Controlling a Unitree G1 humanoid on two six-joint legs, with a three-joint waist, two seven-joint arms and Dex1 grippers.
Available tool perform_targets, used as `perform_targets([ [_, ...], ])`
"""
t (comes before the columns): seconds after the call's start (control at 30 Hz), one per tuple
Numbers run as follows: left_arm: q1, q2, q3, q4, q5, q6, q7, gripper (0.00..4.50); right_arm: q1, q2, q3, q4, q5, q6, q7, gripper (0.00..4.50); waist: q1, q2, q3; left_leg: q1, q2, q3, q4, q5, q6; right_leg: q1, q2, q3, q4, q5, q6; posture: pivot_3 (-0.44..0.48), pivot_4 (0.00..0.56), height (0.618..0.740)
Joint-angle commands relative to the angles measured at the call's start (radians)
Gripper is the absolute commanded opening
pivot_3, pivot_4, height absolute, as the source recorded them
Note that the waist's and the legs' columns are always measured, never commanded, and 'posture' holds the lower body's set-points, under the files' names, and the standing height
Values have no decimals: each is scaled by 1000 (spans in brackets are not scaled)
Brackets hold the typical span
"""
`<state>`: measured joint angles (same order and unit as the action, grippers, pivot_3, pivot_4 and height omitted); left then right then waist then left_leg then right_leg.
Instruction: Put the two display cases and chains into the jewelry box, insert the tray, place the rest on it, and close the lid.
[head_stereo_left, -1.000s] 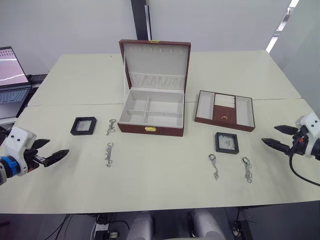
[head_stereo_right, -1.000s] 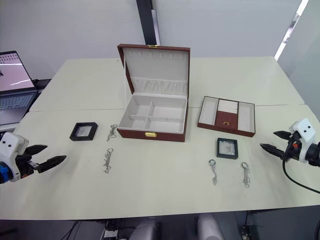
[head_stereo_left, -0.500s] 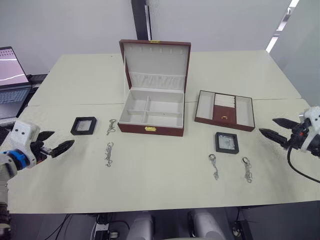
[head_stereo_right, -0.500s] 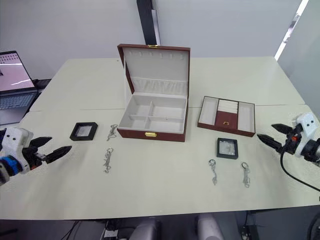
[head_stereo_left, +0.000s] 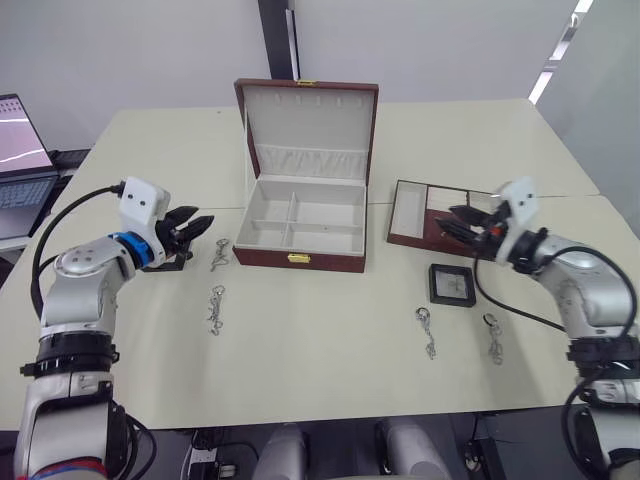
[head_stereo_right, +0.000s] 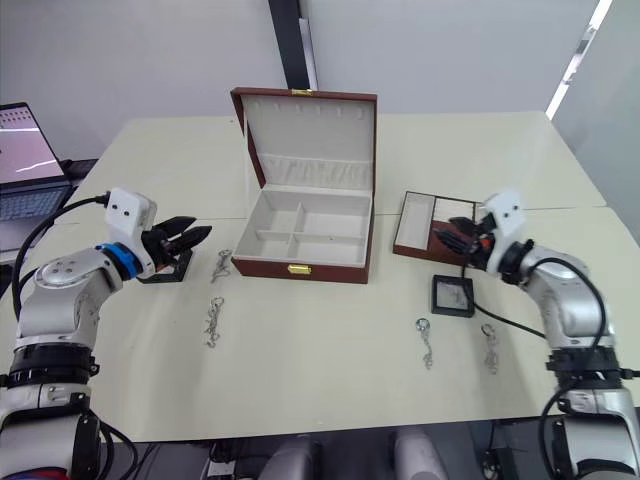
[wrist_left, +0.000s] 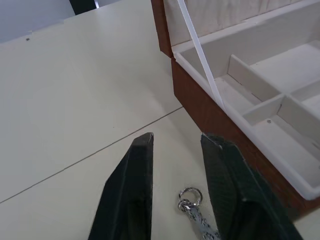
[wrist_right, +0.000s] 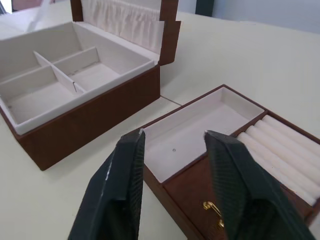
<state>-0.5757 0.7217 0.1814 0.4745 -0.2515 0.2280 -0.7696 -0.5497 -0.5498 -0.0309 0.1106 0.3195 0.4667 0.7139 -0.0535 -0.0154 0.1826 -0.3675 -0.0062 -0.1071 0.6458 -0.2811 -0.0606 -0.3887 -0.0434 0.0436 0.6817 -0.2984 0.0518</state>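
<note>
An open laptop (head_stereo_left: 20, 150) sat at the far left edge, beside the pale cream tabletop (head_stereo_left: 300, 360). The left claw (head_stereo_left: 190, 228) hung low over the left black-framed display case (head_stereo_right: 170, 271), its 2 black fingers (wrist_left: 131, 185) apart and holding nothing; most of that case was hidden beneath it. Just beside the claw tips lay 1 small silver linked chain (head_stereo_left: 221, 253) with a ring end, and a 2nd silver chain (head_stereo_left: 215, 308) lay nearer the front edge, both flat on the tabletop.

At the centre stood the large reddish-brown wooden jewelry box (head_stereo_left: 300, 235) with cream-lined divided compartments, all bare, and a small gold clasp on its front. Its hinged lid (head_stereo_left: 308, 120) stood upright at the back, showing cream padding, a gathered pocket and a row of small hooks.

To the right of the box rested the shallow reddish-brown tray (head_stereo_left: 412, 212), cream-lined, with ridged ring rolls in its middle section. The right claw (head_stereo_left: 458, 222) hovered over this tray, its 2 black fingers (wrist_right: 116, 190) spread and empty. In front of the tray lay the other square black-framed display case (head_stereo_left: 453, 284), flat on the tabletop. Nearer the front edge lay 2 more silver chains, 1 (head_stereo_left: 428, 332) left of the other (head_stereo_left: 494, 336), apart from each other.
</note>
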Motion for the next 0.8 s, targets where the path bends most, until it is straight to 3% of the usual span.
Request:
perform_targets([
  [0.03,-51,-4,-6,88,46,-67,40,478,-77,44,57,50,-81,-25,-62,1047,-1,0,0,0,0,0,0,0,0,0,0,0,0,0,0,0,150,740],
  [0.1,-81,-18,-21,149,70,-89,53,0,-102,75,97,83,-118,-32,-75,547,-2,0,0,0,0,0,0,0,0,0,0,0,-1,0,0,0,150,740],
  [0.2,-121,-46,-66,255,118,-142,51,0,-120,114,145,120,-159,-30,-82,31,0,0,0,-2,-1,-1,0,0,0,-1,-1,-1,-1,0,0,0,150,740],
  [0.47,-174,-134,-112,330,138,-183,5,0,-148,193,194,179,-195,-25,-71,31,-3,0,0,-3,-1,-2,1,0,0,-1,-1,-2,0,0,0,0,150,740],
  [0.8,-64,-140,-141,106,100,-72,-141,0,-163,257,213,190,-201,-40,-26,31,-11,0,0,-3,-2,-1,1,1,-1,-2,-2,-1,0,0,0,0,150,740],
])
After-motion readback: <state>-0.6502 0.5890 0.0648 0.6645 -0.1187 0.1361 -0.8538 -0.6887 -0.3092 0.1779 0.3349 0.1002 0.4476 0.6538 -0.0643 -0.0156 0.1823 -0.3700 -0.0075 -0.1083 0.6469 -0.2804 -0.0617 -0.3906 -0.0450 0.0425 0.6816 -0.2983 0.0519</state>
